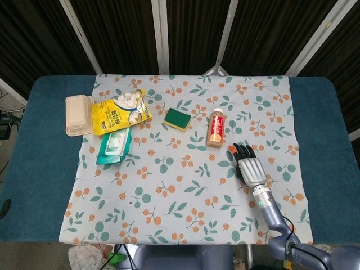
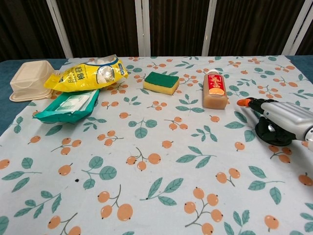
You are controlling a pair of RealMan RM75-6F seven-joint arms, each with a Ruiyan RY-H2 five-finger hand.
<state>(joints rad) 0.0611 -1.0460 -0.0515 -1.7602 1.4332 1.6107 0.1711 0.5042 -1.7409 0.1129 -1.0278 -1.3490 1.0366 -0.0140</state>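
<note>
right hand [image 2: 281, 119] lies palm down over a dark round object [image 2: 272, 135] on the floral cloth [image 2: 146, 161], fingers extended and apart, near the bottle [image 2: 214, 89].

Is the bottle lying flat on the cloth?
Yes, the bottle lies on its side, label up, just ahead of the right hand.

A staged test setup, likely a lab: a blue table [image 1: 39, 169] under a fruit-print cloth [image 1: 185, 185], dark curtain panels [image 1: 191, 34] behind, household goods laid out.
</note>
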